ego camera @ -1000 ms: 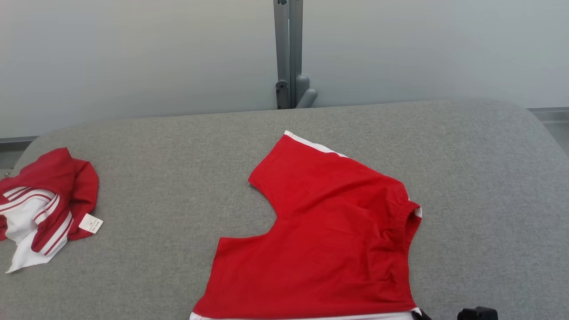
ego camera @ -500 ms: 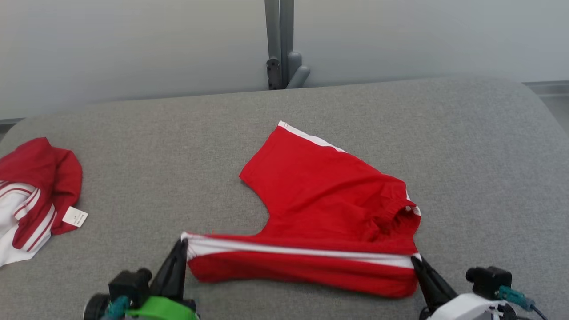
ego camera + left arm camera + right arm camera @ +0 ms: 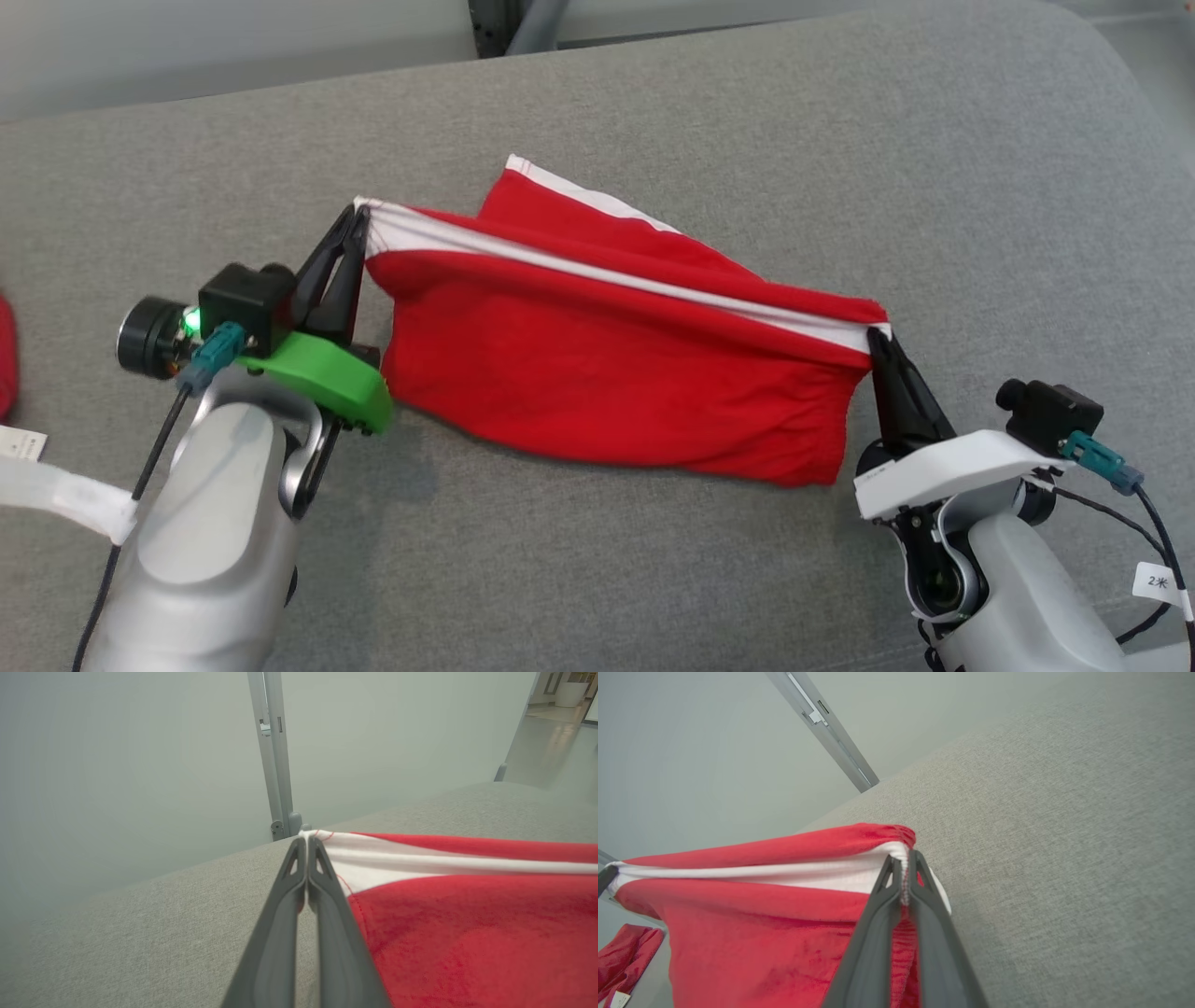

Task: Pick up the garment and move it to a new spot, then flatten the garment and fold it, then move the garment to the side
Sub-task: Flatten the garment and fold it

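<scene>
Bright, even, soft light; faint shadows; wide-angle stretch in wrist views.

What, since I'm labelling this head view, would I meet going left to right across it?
Sliver of another red cloth at the edge → left claw → red garment held taut → right claw.

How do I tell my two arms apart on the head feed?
Left gripper: long dark fingers on a green bracket, black camera block with a green light, teal plug, silver forearm. Right gripper: same fingers on a white bracket, teal plug, black cable carrying a white tag.
</scene>
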Tool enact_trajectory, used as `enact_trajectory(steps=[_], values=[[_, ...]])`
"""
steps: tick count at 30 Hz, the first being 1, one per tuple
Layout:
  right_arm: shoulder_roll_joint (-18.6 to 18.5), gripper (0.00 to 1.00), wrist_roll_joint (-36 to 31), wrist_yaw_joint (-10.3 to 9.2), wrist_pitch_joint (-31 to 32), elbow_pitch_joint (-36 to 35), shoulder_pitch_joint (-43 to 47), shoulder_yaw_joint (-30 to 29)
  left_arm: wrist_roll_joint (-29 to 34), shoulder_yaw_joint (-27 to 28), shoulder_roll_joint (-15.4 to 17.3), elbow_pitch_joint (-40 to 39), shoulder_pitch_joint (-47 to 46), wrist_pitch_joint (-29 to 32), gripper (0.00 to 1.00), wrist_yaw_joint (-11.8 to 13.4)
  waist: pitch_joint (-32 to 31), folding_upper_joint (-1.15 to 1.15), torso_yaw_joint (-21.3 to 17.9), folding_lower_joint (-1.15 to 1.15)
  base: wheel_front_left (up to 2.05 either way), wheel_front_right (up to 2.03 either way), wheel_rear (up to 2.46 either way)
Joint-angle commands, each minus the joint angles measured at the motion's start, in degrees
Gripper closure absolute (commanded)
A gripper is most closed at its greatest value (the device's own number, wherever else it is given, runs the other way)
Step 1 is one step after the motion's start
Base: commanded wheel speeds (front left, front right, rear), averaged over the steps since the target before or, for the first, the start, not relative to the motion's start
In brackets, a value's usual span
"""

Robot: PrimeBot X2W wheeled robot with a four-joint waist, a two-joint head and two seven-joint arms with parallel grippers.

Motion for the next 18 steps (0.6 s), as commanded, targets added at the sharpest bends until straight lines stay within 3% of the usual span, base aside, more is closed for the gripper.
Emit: enact_trajectory(steps=[1, 10, 18], values=[[0.13, 1.00, -0.10, -0.13, -0.03, 0.22, -1.14, -1.76, 0.32, -0.67, 0.90, 1.38, -3.30, -0.02, 1.00, 0.23, 6.08, 0.55, -5.06, 0.00, 0.00, 0.00, 0.00], [1.45, 1.00, -0.89, -0.15, -0.03, 0.53, -4.21, -4.43, 0.70, -4.27, 0.52, 12.49, -15.24, -0.02, 1.00, 0.25, 11.66, 0.55, -8.27, 0.00, 0.00, 0.00, 0.00], [1.50, 1.00, 3.22, -0.16, -0.07, -0.04, -6.83, -1.61, 2.79, -5.81, 0.13, 20.86, -22.90, -0.01, 1.00, 0.30, 14.77, 0.55, -9.89, 0.00, 0.00, 0.00, 0.00]])
